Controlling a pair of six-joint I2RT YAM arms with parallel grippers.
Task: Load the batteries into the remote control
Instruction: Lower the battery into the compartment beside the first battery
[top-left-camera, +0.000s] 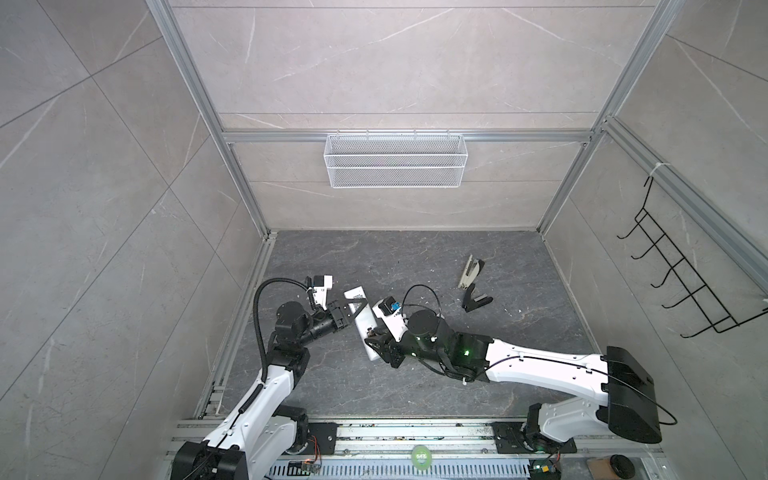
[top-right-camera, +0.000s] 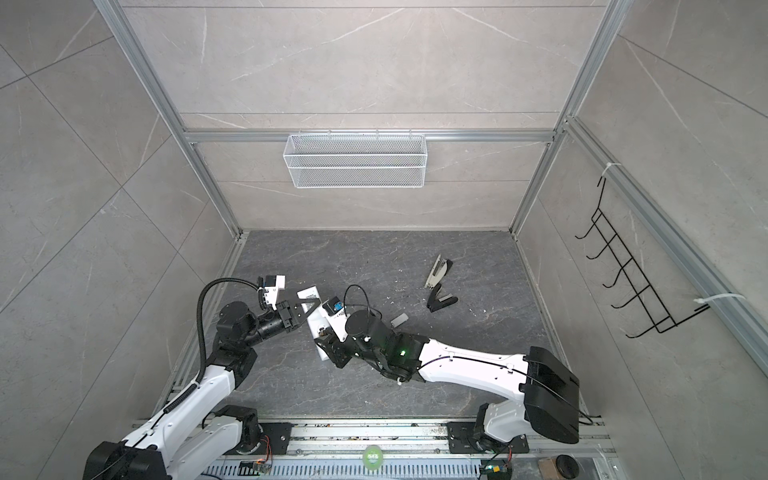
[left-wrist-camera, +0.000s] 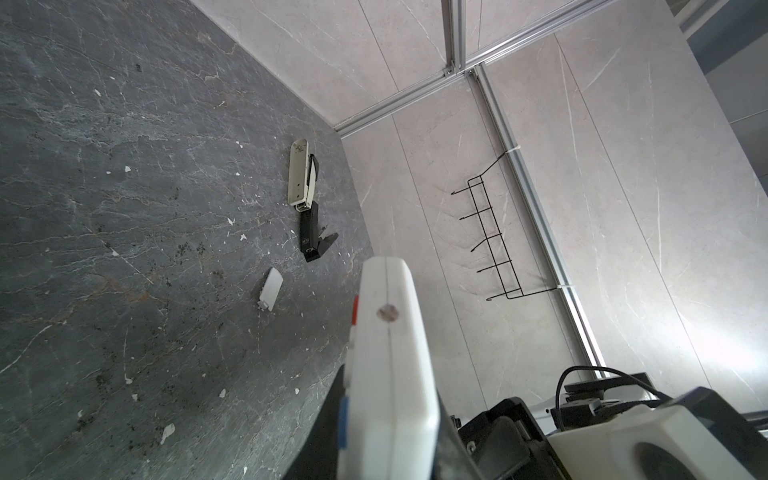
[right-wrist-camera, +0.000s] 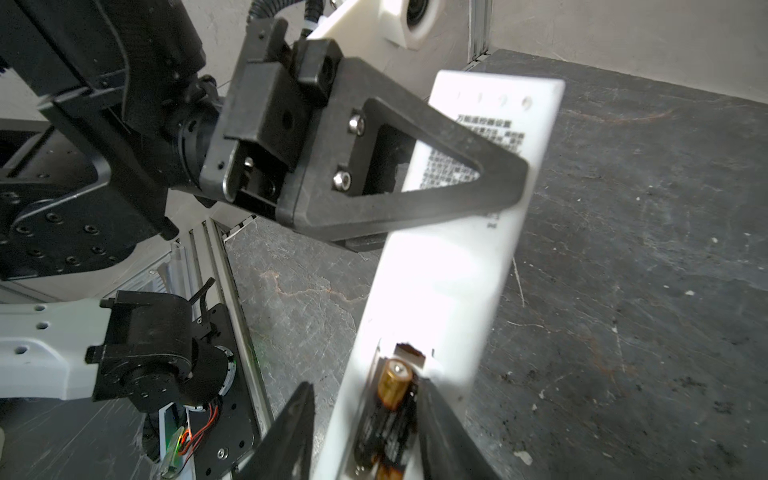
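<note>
The battery (right-wrist-camera: 390, 399) sits in the remote control (right-wrist-camera: 449, 270); right of it lies the cover (top-right-camera: 399, 319), then the stapler (top-right-camera: 436, 274).

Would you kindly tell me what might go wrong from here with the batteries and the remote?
1. The left pincer grips the remote control at one end only; pressure at the far compartment may lever it loose.
2. The right pincer, open, has a finger seemingly against the battery; withdrawing might drag it out.
3. The cover lies on the table, so the compartment is uncovered.
</note>
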